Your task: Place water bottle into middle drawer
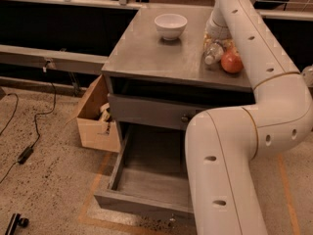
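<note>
The water bottle (212, 53) lies on its side on the cabinet top (156, 58), white cap toward the front, touching a red round fruit (232, 61) on its right. My gripper (215, 35) is at the end of the white arm, right above and behind the bottle, and the arm's wrist mostly hides it. The middle drawer (146, 177) is pulled open low at the front of the cabinet, with a bare flat floor.
A white bowl (170, 25) stands at the back of the cabinet top. A shut drawer front with a knob (185, 117) sits above the open drawer. A cardboard box (95, 116) stands left of the cabinet. Cables (29, 141) lie on the floor. My arm (254, 131) covers the right side.
</note>
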